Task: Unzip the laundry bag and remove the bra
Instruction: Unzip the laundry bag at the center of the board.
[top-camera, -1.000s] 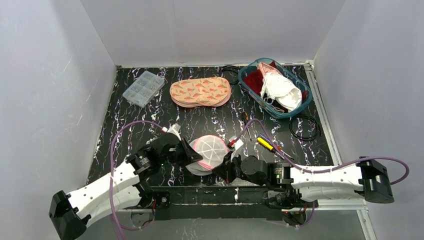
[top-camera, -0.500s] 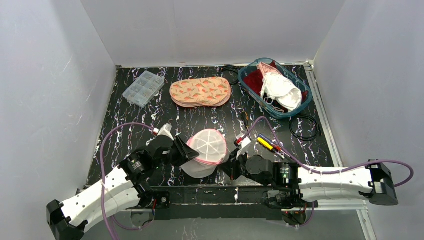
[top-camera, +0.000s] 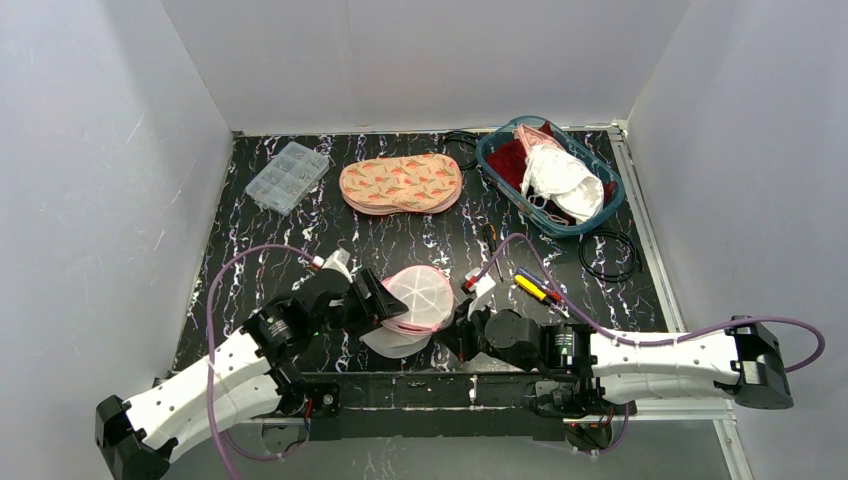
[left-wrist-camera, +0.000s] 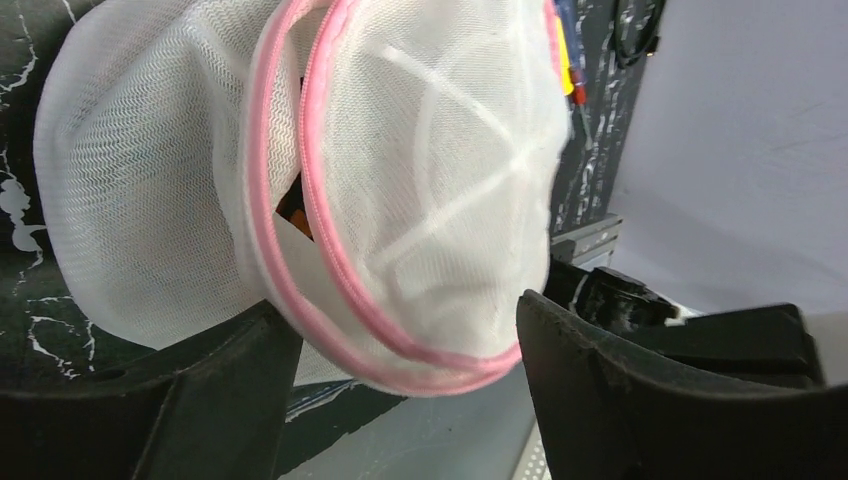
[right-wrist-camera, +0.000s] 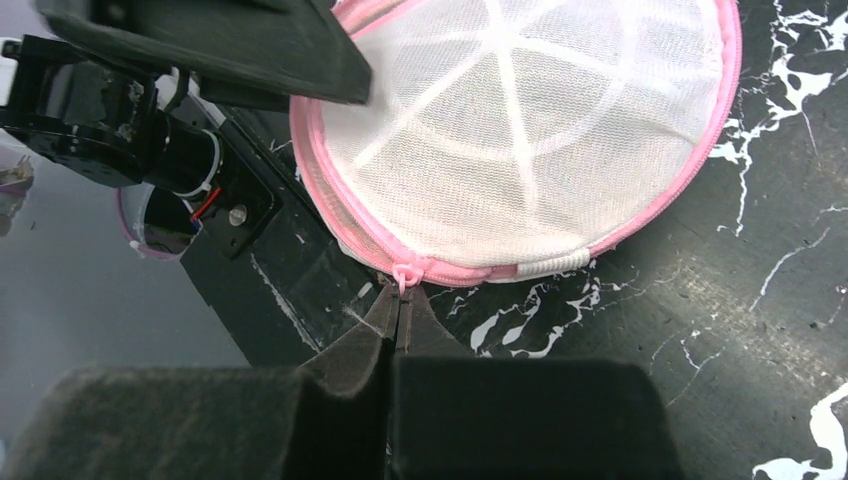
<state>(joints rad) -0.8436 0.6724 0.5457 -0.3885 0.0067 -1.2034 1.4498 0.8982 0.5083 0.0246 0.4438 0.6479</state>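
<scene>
White mesh with a pink zip, the domed laundry bag (top-camera: 418, 300) sits tilted near the front edge of the black marbled surface (top-camera: 300, 240), between the two hands. The left hand (left-wrist-camera: 400, 390) is released, its fingers spread wide on either side of the bag's rim. The right hand (right-wrist-camera: 398, 310) is clenched on the pink zip pull (right-wrist-camera: 403, 274). On the left hand's side the zip track gapes, and a sliver of orange shows inside; what it belongs to I cannot tell.

Right of the bag lie one yellow-handled screwdriver (top-camera: 530, 288) and two darker ones (top-camera: 490, 237), with one black cable loop (top-camera: 583, 256) beyond. Along the far edge stand one clear compartment box (top-camera: 287, 176), one patterned pink fabric piece (top-camera: 400, 183) and one teal basket (top-camera: 519, 196) holding white and red garments. Bare marble separates the bag from that far row. White walls (top-camera: 420, 60) close three sides.
</scene>
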